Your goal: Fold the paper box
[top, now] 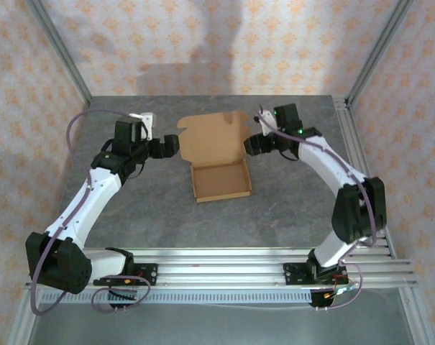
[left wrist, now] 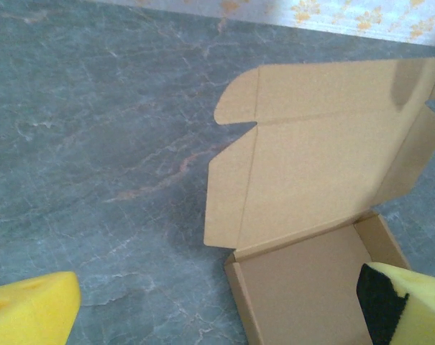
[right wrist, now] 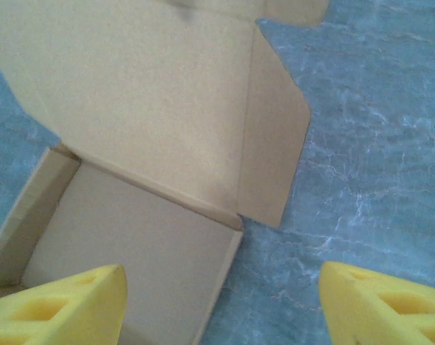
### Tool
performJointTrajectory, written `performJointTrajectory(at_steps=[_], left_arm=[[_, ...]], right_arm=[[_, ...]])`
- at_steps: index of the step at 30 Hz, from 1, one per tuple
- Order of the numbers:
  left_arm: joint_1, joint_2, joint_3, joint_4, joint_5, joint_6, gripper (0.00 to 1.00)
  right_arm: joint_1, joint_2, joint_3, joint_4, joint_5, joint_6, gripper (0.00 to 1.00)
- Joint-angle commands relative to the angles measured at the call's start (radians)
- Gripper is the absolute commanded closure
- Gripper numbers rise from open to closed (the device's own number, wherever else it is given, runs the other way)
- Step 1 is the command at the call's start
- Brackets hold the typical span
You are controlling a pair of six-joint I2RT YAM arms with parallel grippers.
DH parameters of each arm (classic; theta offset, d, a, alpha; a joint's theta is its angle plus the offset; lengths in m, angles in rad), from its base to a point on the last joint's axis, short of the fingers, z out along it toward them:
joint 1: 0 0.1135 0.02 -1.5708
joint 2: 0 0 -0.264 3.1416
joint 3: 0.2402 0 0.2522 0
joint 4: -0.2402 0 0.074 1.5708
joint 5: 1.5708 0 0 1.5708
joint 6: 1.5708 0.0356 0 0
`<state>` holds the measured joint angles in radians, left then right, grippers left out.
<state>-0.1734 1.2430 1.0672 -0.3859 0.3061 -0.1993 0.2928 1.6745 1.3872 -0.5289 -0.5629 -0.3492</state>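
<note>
The paper box [top: 221, 181] sits mid-table as a shallow tan tray with its lid [top: 213, 135] standing open at the far side, side flaps spread. My left gripper [top: 171, 146] is open just left of the lid's left flap, touching nothing. In the left wrist view the box [left wrist: 325, 144] lies ahead and to the right, with the yellow pads [left wrist: 30, 316] wide apart. My right gripper [top: 254, 144] is open beside the lid's right flap. The right wrist view shows the tray's right wall [right wrist: 224, 273] between its spread pads [right wrist: 382, 309], and nothing is held.
The grey marbled table [top: 296, 208] has bare surface around the box. Metal frame posts [top: 59, 54] and patterned walls enclose the back and sides. An aluminium rail [top: 224, 269] carrying both arm bases runs along the near edge.
</note>
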Motion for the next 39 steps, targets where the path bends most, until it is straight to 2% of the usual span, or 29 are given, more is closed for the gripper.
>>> performJointTrajectory(at_steps=[1, 7, 13, 18, 27, 33, 39], left_arm=[[0.012, -0.004, 0.018, -0.033, 0.056, 0.026, 0.00], [0.011, -0.022, -0.005, -0.029, 0.068, 0.040, 0.00], [0.011, -0.042, -0.024, -0.010, 0.100, 0.051, 0.00], [0.011, -0.035, -0.029, -0.012, 0.095, 0.052, 0.00], [0.011, 0.004, 0.000, -0.030, 0.106, 0.054, 0.00], [0.013, 0.036, 0.031, -0.047, 0.124, 0.058, 0.00], [0.012, 0.030, 0.031, -0.068, 0.144, 0.071, 0.00]], right_arm=[[-0.024, 0.134, 0.199, -0.333, -0.106, -0.241, 0.29], [-0.047, 0.391, 0.600, -0.643, -0.090, -0.409, 0.29], [-0.066, 0.606, 0.979, -0.855, -0.126, -0.478, 0.33], [-0.066, 0.746, 1.243, -0.982, -0.144, -0.528, 0.48], [-0.059, 0.758, 1.263, -0.949, -0.220, -0.562, 0.49], [-0.046, 0.780, 1.263, -0.875, -0.227, -0.495, 0.52], [-0.044, 0.786, 1.263, -0.819, -0.243, -0.461, 0.65]])
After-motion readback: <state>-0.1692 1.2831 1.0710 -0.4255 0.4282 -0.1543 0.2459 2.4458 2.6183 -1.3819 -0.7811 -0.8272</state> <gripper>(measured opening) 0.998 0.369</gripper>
